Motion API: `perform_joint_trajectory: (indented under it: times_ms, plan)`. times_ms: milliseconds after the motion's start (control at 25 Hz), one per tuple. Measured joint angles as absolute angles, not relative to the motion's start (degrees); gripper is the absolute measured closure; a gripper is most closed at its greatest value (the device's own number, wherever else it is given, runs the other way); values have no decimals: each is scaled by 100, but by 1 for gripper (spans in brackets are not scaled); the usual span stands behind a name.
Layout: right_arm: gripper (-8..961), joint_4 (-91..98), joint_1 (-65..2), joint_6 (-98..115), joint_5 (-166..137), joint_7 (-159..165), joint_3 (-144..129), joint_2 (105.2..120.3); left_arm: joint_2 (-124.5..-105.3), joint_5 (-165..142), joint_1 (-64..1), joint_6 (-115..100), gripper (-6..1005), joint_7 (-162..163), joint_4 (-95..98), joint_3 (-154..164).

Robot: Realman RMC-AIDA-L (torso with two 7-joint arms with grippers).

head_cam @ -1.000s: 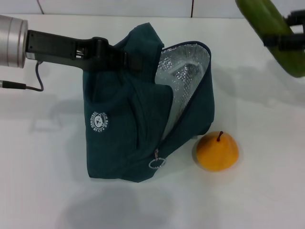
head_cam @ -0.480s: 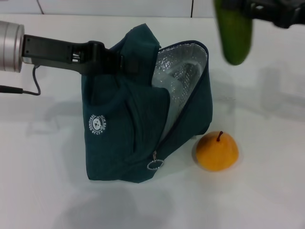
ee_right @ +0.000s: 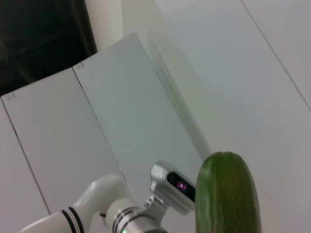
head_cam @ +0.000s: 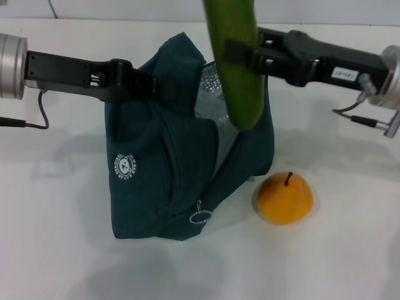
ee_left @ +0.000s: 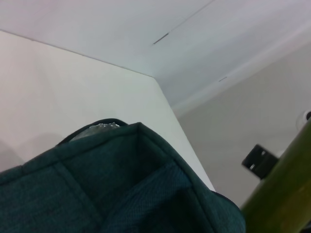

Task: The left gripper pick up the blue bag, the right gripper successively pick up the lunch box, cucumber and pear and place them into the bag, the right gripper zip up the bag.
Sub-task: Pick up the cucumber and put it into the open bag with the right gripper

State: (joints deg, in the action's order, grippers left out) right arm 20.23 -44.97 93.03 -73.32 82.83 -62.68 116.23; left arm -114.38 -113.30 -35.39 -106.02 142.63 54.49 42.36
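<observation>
The blue bag (head_cam: 169, 169) stands upright on the white table, its top held up by my left gripper (head_cam: 156, 84), which is shut on the bag's upper fabric. Silver lining (head_cam: 209, 78) shows at the open mouth. My right gripper (head_cam: 240, 53) is shut on the cucumber (head_cam: 237, 62), which hangs nearly vertical with its lower tip over the bag's opening. The cucumber (ee_right: 226, 194) also fills the right wrist view's lower part, and an edge of the cucumber (ee_left: 284, 189) shows beside the bag (ee_left: 112, 184) in the left wrist view. The pear (head_cam: 285, 198) rests on the table right of the bag. The lunch box is out of view.
The bag's zipper ring pull (head_cam: 199, 217) dangles near its lower front. A grey cable (head_cam: 37, 115) loops under the left arm. White table surface (head_cam: 350, 250) extends around the bag and pear.
My right gripper has carried the cucumber from the upper right leftward and turned it upright over the bag's mouth. The left gripper and bag shifted slightly left.
</observation>
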Motion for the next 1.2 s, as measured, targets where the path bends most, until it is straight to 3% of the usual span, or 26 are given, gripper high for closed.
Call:
perform_joint_trajectory:
  times_ms: [400, 880, 1200]
  plan:
    - [415, 1883, -4516, 8594, -5593, 7719, -8396, 11619, -11386, -11318, -3392, -10608, 961, 14199, 5449, 4236]
    - [415, 2076, -4502, 8430, -5292, 7507, -9045, 11619, -11374, -11282, -3392, -10609, 961, 14166, 5443, 4233]
    - [415, 2096, -4505, 8249, -4862, 7254, -9473, 11619, -11195, -11089, -3426, -10626, 961, 14091, 4984, 4228]
